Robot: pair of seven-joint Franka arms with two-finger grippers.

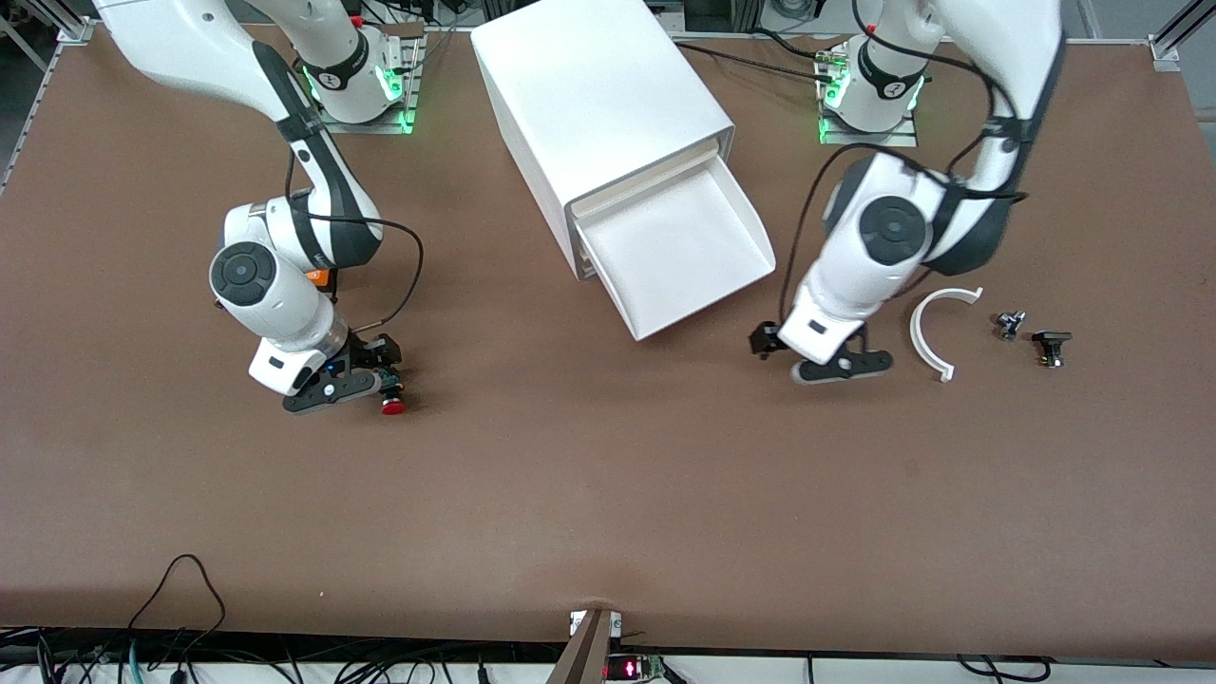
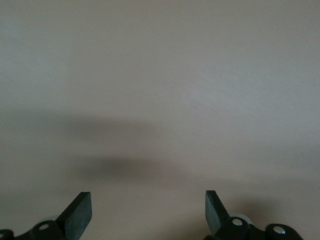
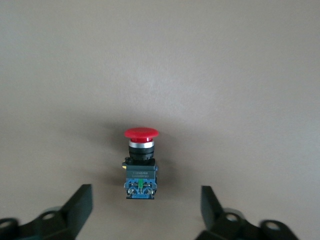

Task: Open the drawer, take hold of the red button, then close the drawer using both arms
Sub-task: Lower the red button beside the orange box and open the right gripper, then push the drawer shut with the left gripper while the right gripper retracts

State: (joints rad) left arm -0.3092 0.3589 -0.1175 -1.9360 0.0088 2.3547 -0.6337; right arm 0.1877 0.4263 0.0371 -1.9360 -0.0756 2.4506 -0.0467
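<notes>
The drawer (image 1: 709, 306) is pulled out of the white cabinet (image 1: 598, 104), and its tray shows nothing inside. The red-capped button (image 1: 391, 406) lies on its side on the brown table, toward the right arm's end. In the right wrist view the button (image 3: 141, 162) lies just ahead of the fingertips, in line with the gap between them. My right gripper (image 1: 347, 388) (image 3: 146, 205) is open and low over the table beside it. My left gripper (image 1: 844, 366) (image 2: 148, 210) is open and empty over bare table, beside the drawer's front corner.
A white curved strip (image 1: 929, 332) and two small dark parts (image 1: 1009, 324) (image 1: 1051, 344) lie toward the left arm's end. An orange object (image 1: 321, 277) shows partly under the right arm. Cables run along the table edge nearest the front camera.
</notes>
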